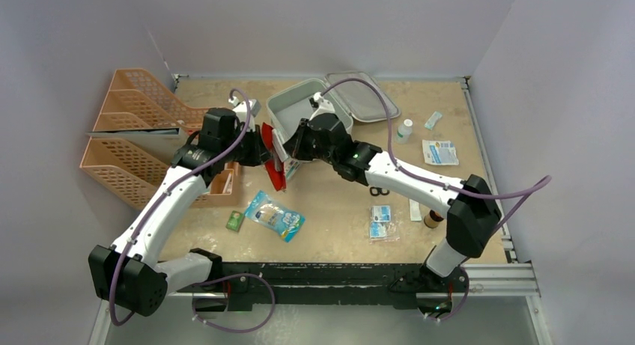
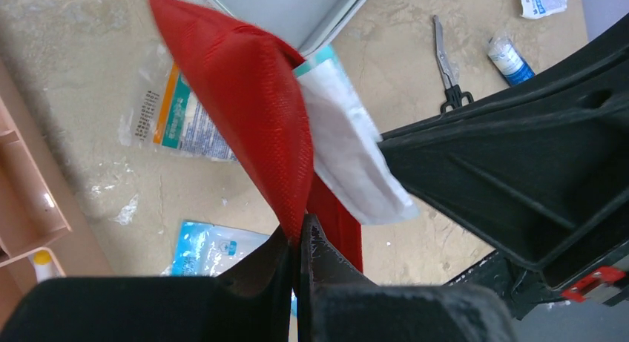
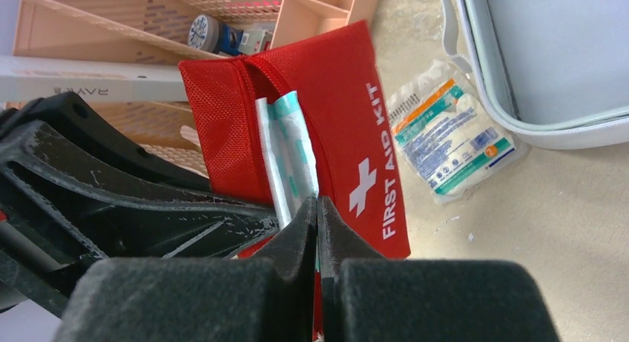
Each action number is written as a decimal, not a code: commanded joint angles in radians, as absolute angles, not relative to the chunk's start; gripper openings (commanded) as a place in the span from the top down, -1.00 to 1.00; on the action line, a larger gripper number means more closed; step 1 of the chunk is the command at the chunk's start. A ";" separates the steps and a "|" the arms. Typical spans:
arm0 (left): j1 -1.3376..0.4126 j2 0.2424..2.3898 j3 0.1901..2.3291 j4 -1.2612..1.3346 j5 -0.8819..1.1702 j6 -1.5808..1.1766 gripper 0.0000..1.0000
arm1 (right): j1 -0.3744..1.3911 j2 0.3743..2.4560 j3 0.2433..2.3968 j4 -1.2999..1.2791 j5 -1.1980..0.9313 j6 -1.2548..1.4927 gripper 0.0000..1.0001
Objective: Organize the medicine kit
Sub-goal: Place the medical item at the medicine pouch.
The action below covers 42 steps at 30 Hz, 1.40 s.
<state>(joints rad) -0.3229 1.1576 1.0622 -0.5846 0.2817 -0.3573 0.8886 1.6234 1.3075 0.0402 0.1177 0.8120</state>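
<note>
Top external view is showing the medicine kit (image 1: 296, 109) open at upper centre. Below it, the left gripper (image 2: 299, 227) is pinching a red pouch (image 2: 245, 97), the right gripper (image 3: 317, 208) pinching its white packet (image 3: 285, 149).

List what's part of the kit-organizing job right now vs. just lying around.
In play: medicine kit, red pouch pinched by left gripper, white packet in right gripper.
Lying about: scissors, blue packet, white bottle, orange trays.
</note>
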 commanded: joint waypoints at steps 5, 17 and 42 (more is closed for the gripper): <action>-0.319 1.141 1.061 -0.523 0.327 -0.370 1.00 | 0.947 1.618 1.353 0.048 0.241 0.737 1.00; -0.319 1.139 1.051 -0.491 0.395 -0.393 1.00 | 1.022 1.682 1.392 0.029 0.451 0.637 1.00; -0.318 1.154 1.067 -0.534 0.319 -0.384 1.00 | 1.068 1.571 1.419 -0.155 0.438 0.594 0.42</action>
